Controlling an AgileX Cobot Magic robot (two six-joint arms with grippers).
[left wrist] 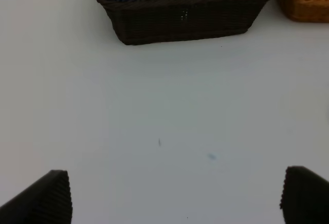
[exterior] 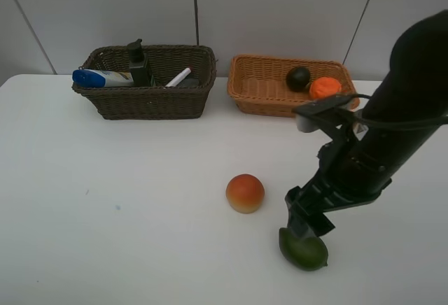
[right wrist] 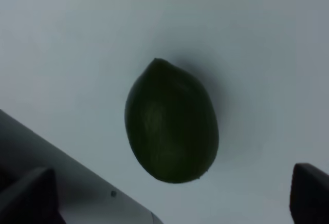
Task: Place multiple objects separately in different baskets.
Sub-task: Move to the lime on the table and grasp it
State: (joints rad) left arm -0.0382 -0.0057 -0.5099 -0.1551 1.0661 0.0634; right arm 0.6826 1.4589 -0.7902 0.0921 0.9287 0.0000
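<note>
A green lime [exterior: 303, 249] [right wrist: 172, 124] lies on the white table near the front right. My right gripper [exterior: 306, 229] [right wrist: 168, 203] hangs open just above it, one finger on each side and neither touching. To the lime's left rests a peach [exterior: 245, 193]. At the back, the dark brown basket [exterior: 150, 102] [left wrist: 185, 21] holds a white bottle with a blue cap [exterior: 101, 77], a dark pump bottle [exterior: 138, 64] and a white marker [exterior: 178, 77]. The light basket [exterior: 259, 102] [left wrist: 306, 0] holds a mangosteen [exterior: 298, 78] and an orange [exterior: 325, 87]. My left gripper [left wrist: 175, 198] is open over bare table.
The right arm [exterior: 392, 123] reaches in from the right and covers the light basket's near right corner. A grey panelled wall [exterior: 280, 11] stands right behind both baskets. White tabletop [exterior: 105, 200] stretches between the baskets and the front edge.
</note>
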